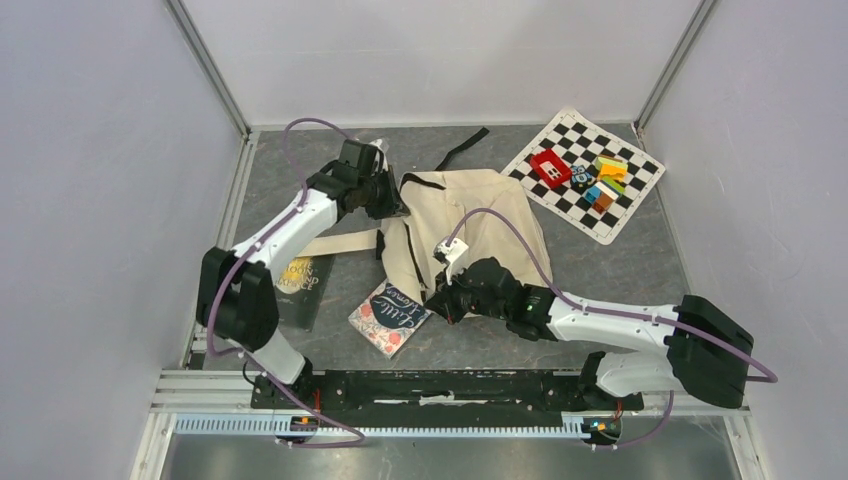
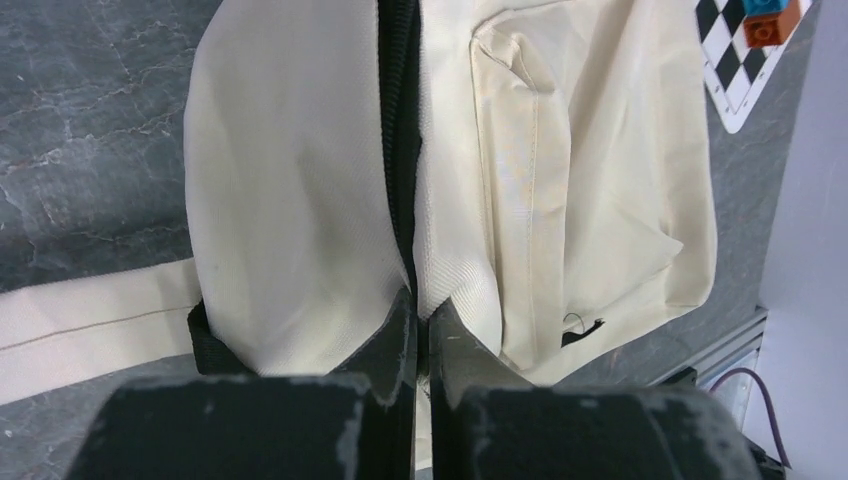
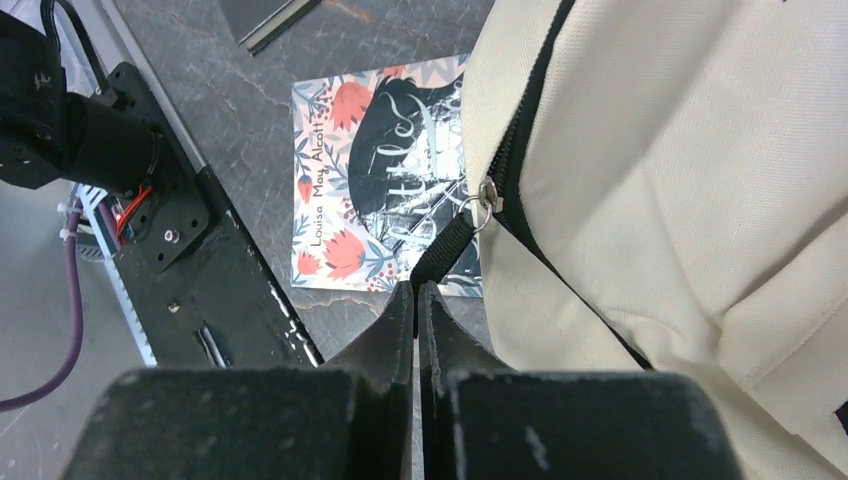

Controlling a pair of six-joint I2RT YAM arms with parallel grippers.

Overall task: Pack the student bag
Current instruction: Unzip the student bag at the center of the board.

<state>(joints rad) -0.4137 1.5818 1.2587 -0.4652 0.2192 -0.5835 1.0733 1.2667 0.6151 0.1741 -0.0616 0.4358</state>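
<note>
Student bag (image 1: 440, 195) — left hand (image 2: 422, 325), right hand (image 3: 415, 295) gripping

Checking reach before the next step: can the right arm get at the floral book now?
Probably not yet: the floral book lies close beside the right gripper, but that gripper is shut on the zipper pull of the student bag.

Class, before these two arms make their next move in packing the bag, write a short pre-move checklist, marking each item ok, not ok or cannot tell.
1. Left gripper clamped on cream canvas backpack beside its black zipper: ok.
2. Right gripper shut on black zipper pull strap: ok.
3. Backpack mouth open enough for a book: not ok, no opening visible.
4. Floral paperback book lying outside, beside backpack: ok.
5. Dark gold-lettered book free to grasp: cannot tell, partly hidden.
</note>
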